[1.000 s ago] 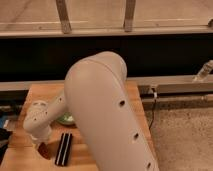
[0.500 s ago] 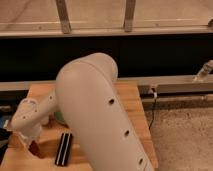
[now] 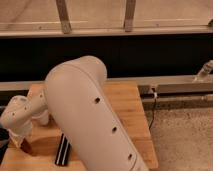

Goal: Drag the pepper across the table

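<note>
The table [image 3: 127, 102] is a light wooden butcher-block top. My big white arm crosses its middle and bends down to the front left corner. There my gripper [image 3: 22, 142] points down onto the table. A small dark-red shape, the pepper [image 3: 26, 148], is right at the gripper's tip, mostly hidden by it. The pepper is held.
A black striped bar [image 3: 62, 149] lies on the table just right of the gripper, near the front edge. A dark object [image 3: 3, 136] sits at the table's left edge. A dark wall with metal rails runs behind, and speckled floor [image 3: 182, 135] lies to the right.
My gripper has moved left along the table's front, away from the black bar. The dark-red pepper at its tip has shifted left with it. The bar has stayed in place.
</note>
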Controlling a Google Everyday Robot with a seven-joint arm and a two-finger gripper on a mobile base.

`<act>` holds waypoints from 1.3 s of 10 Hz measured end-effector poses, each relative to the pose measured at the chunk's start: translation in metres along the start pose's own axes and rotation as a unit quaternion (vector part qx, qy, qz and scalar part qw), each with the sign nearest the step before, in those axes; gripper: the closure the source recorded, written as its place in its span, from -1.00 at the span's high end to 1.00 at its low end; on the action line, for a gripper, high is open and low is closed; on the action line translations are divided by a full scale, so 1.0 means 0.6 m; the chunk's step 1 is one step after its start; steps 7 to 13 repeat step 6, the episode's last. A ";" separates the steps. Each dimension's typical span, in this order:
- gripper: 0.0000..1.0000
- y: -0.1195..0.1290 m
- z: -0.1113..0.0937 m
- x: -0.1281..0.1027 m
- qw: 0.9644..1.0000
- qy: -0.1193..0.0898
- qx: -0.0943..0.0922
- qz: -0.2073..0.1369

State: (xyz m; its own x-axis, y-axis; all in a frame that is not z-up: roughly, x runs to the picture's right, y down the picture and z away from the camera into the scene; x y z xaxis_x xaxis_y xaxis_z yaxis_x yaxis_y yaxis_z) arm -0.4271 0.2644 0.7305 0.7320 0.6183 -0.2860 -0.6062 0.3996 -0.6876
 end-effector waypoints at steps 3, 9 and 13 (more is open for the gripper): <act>-0.78 0.006 0.002 -0.003 1.000 -0.001 -0.008 -0.003; -0.15 0.004 0.003 -0.002 1.000 0.000 -0.007 -0.003; -0.15 0.004 0.003 -0.002 1.000 0.000 -0.007 -0.003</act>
